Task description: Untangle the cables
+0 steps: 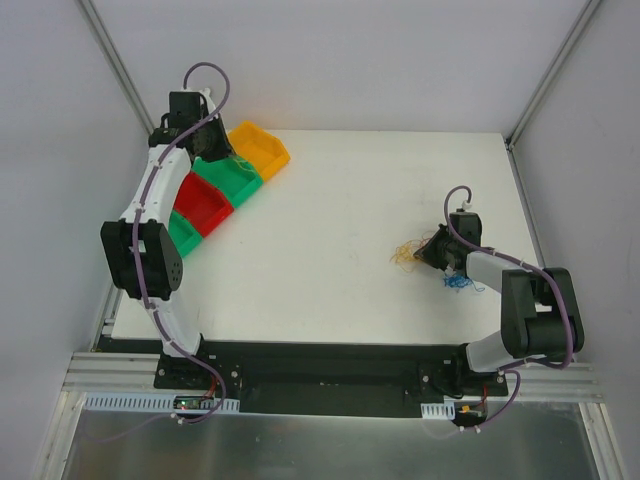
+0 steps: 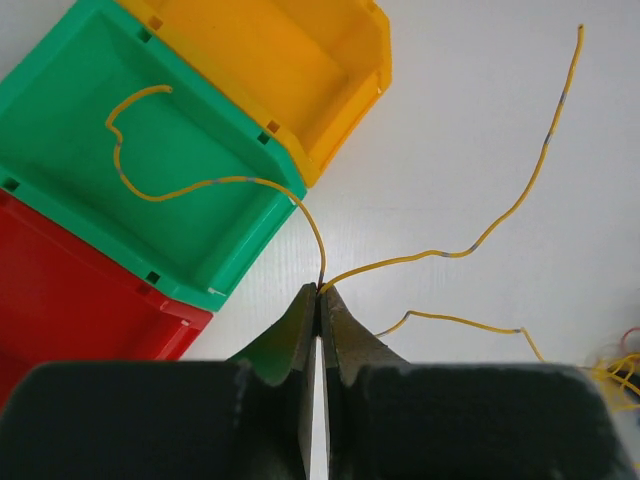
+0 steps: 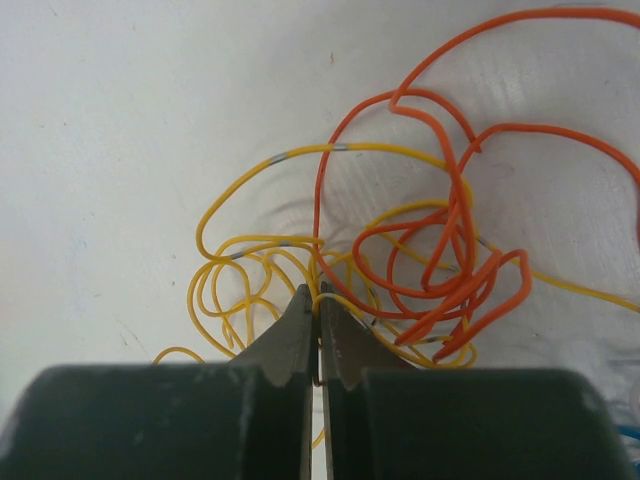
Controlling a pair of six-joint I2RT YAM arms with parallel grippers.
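Note:
The cables lie as a loose clump of yellow and orange wires on the white table, right of centre. A small blue tuft sits just in front of it. My right gripper is down at the clump. In the right wrist view its tips are shut on a yellow strand, with orange loops tangled to the right. My left gripper hovers at the bins. It is shut on a single yellow cable, one end curling into the green bin, the other trailing right over the table.
A row of bins stands at the table's back left: yellow, green, red and another green. Grey walls close in on both sides, and the arm bases sit on the black rail at the near edge.

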